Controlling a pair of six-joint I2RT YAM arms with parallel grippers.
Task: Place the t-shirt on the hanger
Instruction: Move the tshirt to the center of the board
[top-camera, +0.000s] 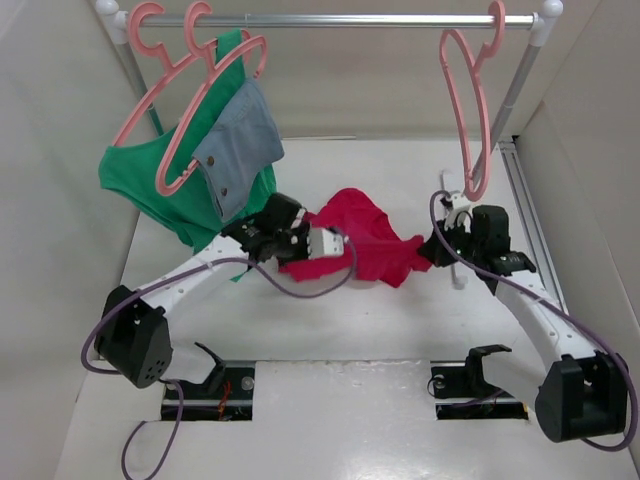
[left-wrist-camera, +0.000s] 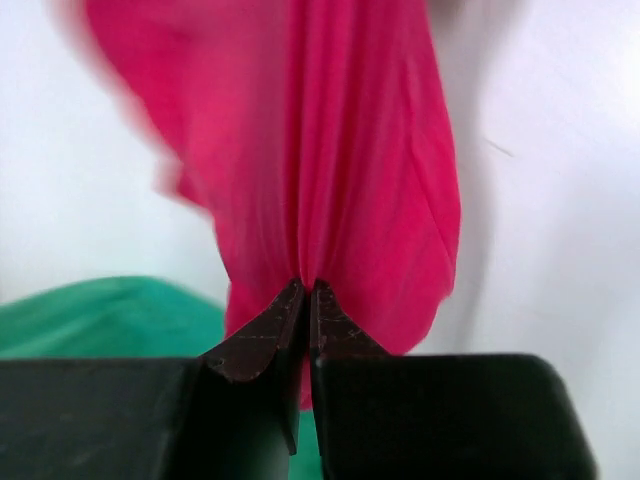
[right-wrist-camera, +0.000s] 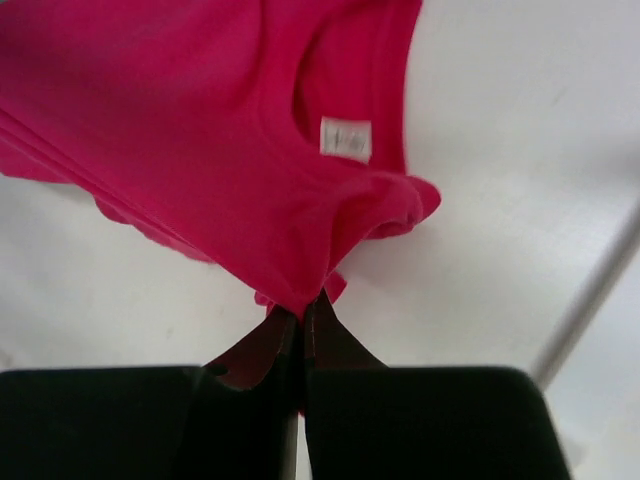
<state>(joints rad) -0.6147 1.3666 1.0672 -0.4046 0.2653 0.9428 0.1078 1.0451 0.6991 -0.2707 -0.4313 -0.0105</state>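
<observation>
The crimson t-shirt (top-camera: 365, 240) hangs bunched between my two grippers above the middle of the table. My left gripper (top-camera: 312, 243) is shut on its left edge; the cloth fans out from the jaws in the left wrist view (left-wrist-camera: 320, 150). My right gripper (top-camera: 432, 250) is shut on its right edge near the neck. The right wrist view shows the t-shirt (right-wrist-camera: 200, 150) with the white label (right-wrist-camera: 345, 138) inside the neck. The empty pink hanger (top-camera: 468, 110) hangs from the rail at the right, above my right gripper.
A metal rail (top-camera: 340, 20) spans the back on white posts. Two pink hangers (top-camera: 185, 110) at its left end carry a green garment (top-camera: 150, 180) and a grey-blue denim piece (top-camera: 240, 145), just behind my left arm. White walls close in both sides.
</observation>
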